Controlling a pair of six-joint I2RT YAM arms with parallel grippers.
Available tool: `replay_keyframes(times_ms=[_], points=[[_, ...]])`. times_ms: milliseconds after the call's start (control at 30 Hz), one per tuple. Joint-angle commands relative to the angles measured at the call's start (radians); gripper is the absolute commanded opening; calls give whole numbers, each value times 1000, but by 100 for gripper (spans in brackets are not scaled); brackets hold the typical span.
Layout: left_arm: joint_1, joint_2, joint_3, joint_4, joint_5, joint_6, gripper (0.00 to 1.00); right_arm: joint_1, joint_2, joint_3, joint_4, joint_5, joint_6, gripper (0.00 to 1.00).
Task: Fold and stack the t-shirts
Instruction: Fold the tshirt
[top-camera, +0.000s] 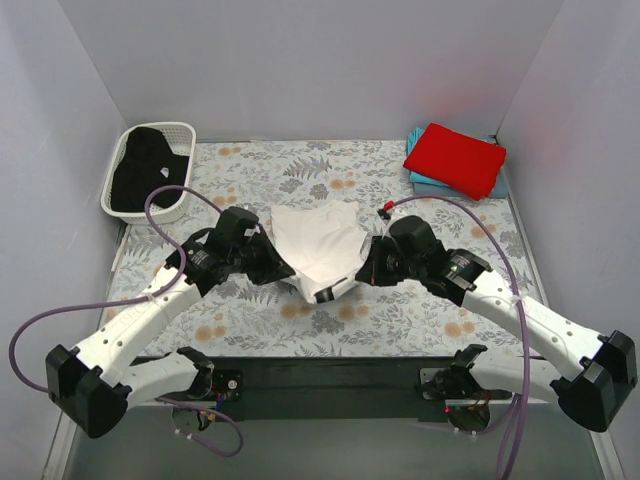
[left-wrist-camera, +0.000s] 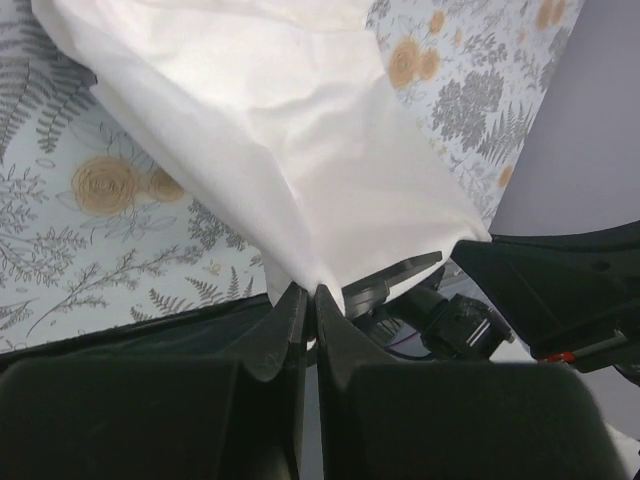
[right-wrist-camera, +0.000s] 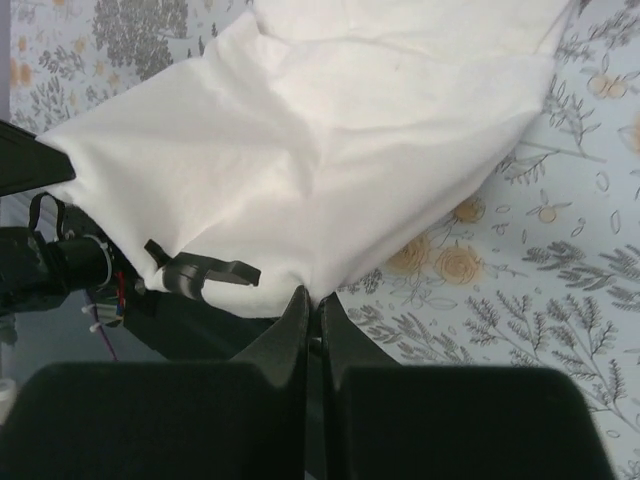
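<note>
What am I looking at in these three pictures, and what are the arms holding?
Two robot arms, each ending in a two-finger gripper. The wide picture looks down from above and behind; the other two come from wrist cameras. The left gripper and right gripper are each shut on the near edge of a white t-shirt over the floral table cloth. Far right, a folded red t-shirt lies on a teal t-shirt; far left, a black t-shirt sits in a white basket.
</note>
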Motion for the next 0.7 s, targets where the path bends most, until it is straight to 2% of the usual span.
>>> replay_keyframes(times_ms=[0, 167, 367, 667], points=[[61, 53, 83, 46, -5, 47, 0, -54, 67, 117, -12, 29, -89, 1], [176, 155, 145, 123, 68, 79, 0, -150, 199, 261, -3, -3, -160, 1], [286, 259, 221, 190, 110, 98, 0, -258, 332, 353, 61, -100, -197, 1], [383, 445, 348, 265, 154, 113, 0, -357, 568, 545, 123, -197, -237, 1]])
